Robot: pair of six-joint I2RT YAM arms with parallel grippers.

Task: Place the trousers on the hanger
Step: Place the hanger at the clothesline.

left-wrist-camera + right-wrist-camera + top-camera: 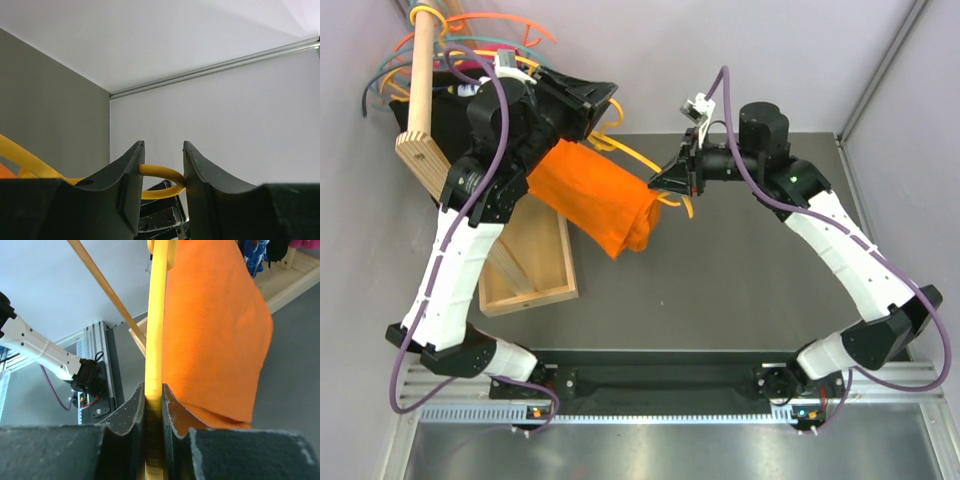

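- Trousers (592,195): a folded orange bundle slung across the hanger (155,340). It is lifted off the table (750,300) between the two arms, and from overhead its left end hangs above the wooden tray (530,285).
- Right gripper (154,390): the jaws are pinched tight on one curved arm of the hanger, with no gap on either side. The cloth hangs just beside the fingers; we cannot tell whether it touches them.
- Left gripper (163,147): the jaws are drawn part-way in. The hanger's ring hook spans the gap and meets both inner faces, so we read this as a hold on the hook.
- The lower bar is hidden under the cloth, so we cannot say whether the fold sits squarely on it.
- Handling, our judgement: the cloth is soft, limp and light. It will slump to whichever side carries more length and slide along the smooth plastic if the hanger tips.
- The hanger looks thin, springy and slick, so it is likely to twist inside a narrow pinch.
- Where to hold, our judgement: the hook and an arm end, as now, since that keeps the bar level. To adjust the cloth, take the fold close to the bar rather than a loose leg end, which would drag the whole bundle off.
- Progress: it seems nearly done. What comes next is probably letting go of the hook while the right gripper still holds the arm.
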